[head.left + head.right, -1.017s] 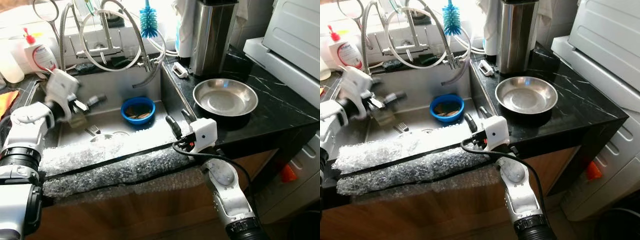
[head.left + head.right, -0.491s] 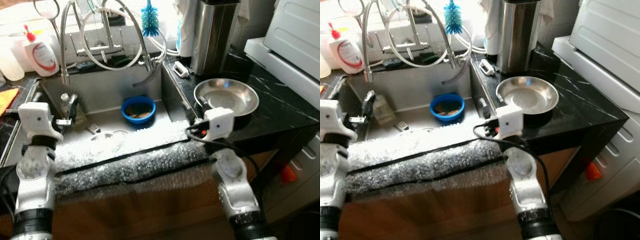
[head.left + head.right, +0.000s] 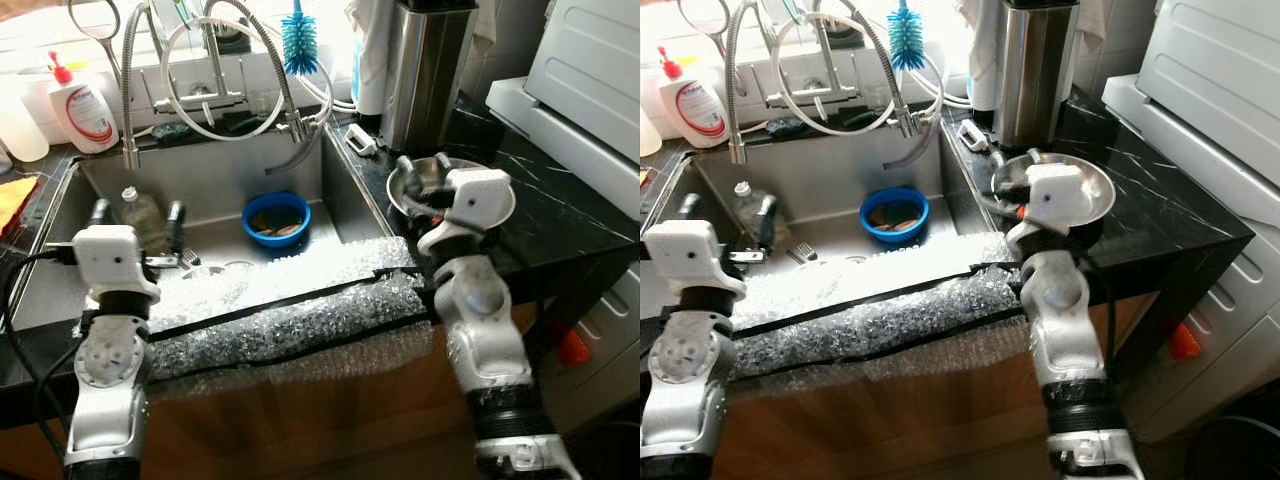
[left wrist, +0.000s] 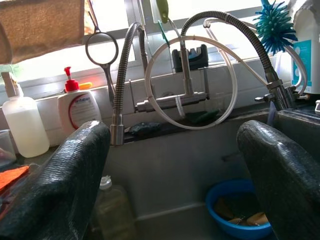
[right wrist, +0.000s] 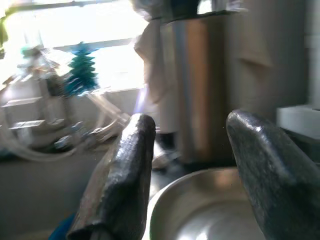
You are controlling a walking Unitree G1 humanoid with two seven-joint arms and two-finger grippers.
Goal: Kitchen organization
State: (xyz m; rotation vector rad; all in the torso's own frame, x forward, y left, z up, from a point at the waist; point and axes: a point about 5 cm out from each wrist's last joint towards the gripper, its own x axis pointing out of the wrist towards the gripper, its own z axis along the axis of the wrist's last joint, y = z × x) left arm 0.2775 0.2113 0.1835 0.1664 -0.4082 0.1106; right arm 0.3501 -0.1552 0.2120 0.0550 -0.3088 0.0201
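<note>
1. Since a second ago the left gripper has turned near the small clear bottle; the bottle still stands upright in the sink, near its left wall, and the gripper sits over the front edge with its fingers spread and empty.
2. The right gripper has risen from the sink's front rim to the black counter and now hovers over the near rim of the steel bowl, fingers apart and holding nothing.
3. The blue bowl stays where it was on the sink floor, with brownish scraps inside; a fork lies to its left, just beside the bottle.
4. Bubble wrap covers the front edge of the sink, under both arms.
5. A white pump bottle with a red top stands on the ledge behind the sink; its red-and-white label carries writing too small to read.
6. A teal brush hangs near the coiled tap hose, and a tall steel canister stands behind the steel bowl.
</note>
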